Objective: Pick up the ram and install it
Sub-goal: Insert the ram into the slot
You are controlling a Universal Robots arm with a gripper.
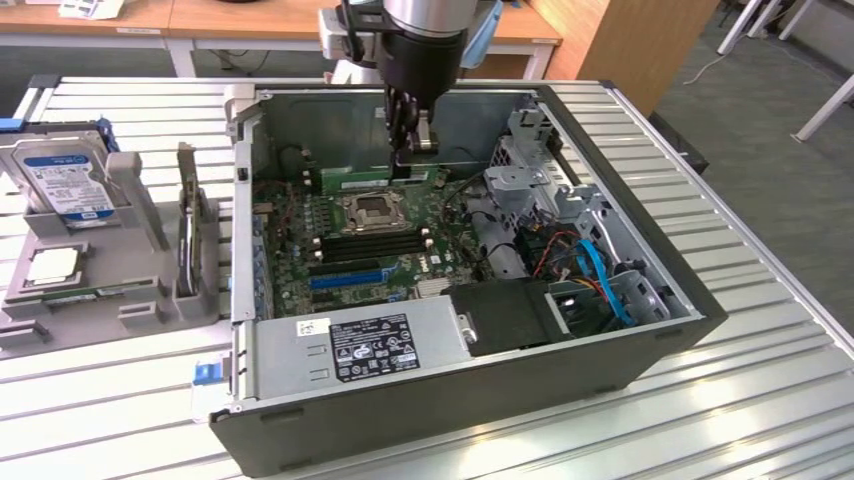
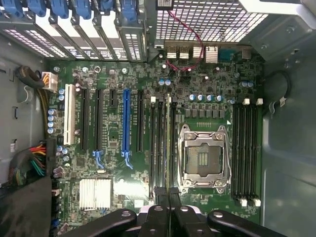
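Inside the computer case, the gripper pinches the ram tight. The ram hangs just under the gripper, over the slots. Picking up is done; pushing it in looks left to do.

open room above the motherboard; the ram in the gripper hangs over the board's middle, drive cage close beside.

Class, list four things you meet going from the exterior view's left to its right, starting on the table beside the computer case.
Hard drive → thin board standing on edge → ram stick → blue cables.
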